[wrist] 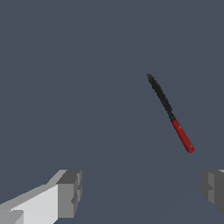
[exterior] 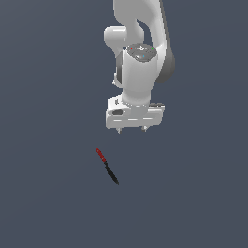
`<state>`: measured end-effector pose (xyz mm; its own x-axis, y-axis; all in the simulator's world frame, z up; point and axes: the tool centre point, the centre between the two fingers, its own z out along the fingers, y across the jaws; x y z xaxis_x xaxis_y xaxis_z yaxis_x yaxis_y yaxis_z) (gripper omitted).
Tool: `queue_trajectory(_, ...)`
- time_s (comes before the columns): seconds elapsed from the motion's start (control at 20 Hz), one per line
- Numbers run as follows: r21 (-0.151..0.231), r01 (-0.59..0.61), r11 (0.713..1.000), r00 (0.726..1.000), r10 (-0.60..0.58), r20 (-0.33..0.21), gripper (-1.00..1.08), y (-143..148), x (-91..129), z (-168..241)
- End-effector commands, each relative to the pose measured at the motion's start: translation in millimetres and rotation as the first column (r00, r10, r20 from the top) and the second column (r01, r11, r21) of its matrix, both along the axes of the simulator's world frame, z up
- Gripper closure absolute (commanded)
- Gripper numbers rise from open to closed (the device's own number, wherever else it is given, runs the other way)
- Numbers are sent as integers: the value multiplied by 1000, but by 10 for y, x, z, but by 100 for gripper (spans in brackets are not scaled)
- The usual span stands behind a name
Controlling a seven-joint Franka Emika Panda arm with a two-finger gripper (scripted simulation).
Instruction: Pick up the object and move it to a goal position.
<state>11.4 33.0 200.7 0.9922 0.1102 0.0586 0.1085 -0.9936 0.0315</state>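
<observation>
Here, your thin black-bladed knife with a red handle (exterior: 107, 166) lies flat on the dark grey-blue floor (exterior: 43, 203), at about seven o'clock from the white gripper (exterior: 132, 130), whose fingers (wrist: 70, 192) are spread wide, holding nothing.

Lighting even and flat in both views; I see no cast shadows on the dark slate ground. Arm (exterior: 140, 58) shaded softly, brighter on exterior view's left. No glare, no edge distortion. Render slightly soft, edges jagged.
</observation>
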Motion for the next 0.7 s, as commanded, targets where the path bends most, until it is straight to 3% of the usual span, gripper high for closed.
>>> queue_trajectory(0.0,-1,-13,1000,1000,13,-3,-92,-31,28,-35)
queue_trajectory(0.65,-4,-182,983,983,182,-29,-92,-406,349,-477)
